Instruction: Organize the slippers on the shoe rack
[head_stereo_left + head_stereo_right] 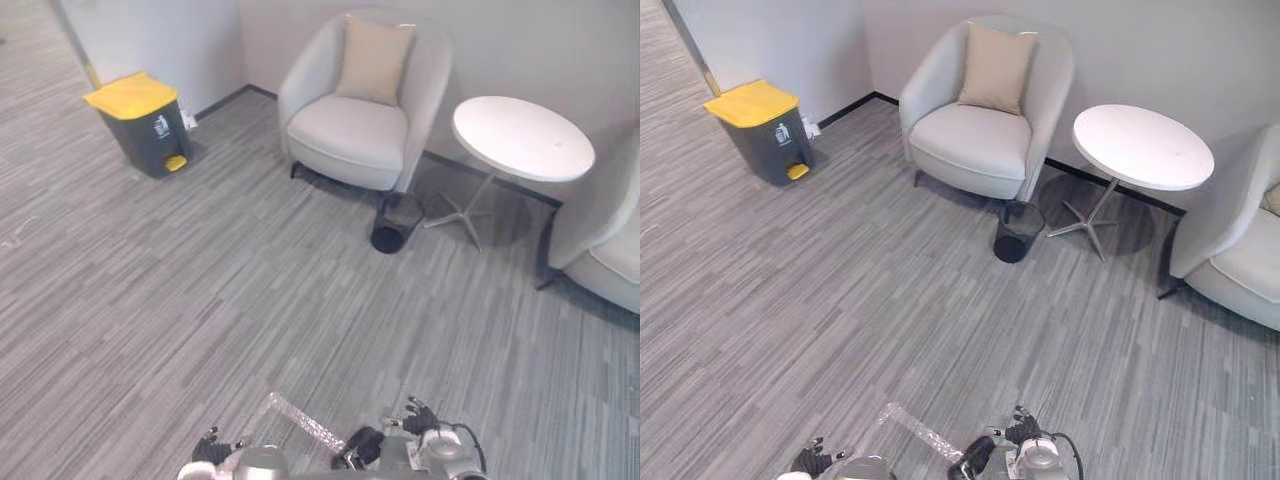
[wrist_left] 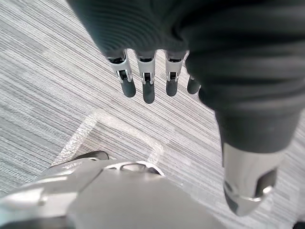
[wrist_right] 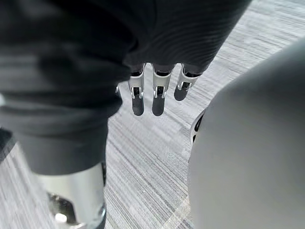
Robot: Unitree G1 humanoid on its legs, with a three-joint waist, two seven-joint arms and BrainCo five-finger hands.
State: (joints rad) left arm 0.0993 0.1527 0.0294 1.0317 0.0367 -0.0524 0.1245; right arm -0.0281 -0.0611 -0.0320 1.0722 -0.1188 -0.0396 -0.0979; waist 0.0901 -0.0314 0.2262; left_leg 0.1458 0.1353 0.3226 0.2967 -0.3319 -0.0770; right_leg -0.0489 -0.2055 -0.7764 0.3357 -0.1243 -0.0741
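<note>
Your left hand (image 2: pixel 148 86) hangs over the grey carpet (image 1: pixel 200 300), fingers straight and relaxed, holding nothing. Your right hand (image 3: pixel 158 98) is the same. Ahead stands a pale armchair (image 1: pixel 350 130) with a cushion (image 1: pixel 373 60). A black wastebasket (image 1: pixel 393 225) sits just beside it, a round white table (image 1: pixel 520 135) to its right, and a yellow-lidded bin (image 1: pixel 140 120) well apart by the wall. Where the slippers are, you cannot tell.

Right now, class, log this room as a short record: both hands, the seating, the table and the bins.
left hand: fingers straight, empty, over the carpet
right hand: fingers straight, empty
armchair: pale, cushion against its back
round table: white, beside the armchair
wastebasket: black, on the carpet between them
pedal bin: grey, yellow lid shut
</note>
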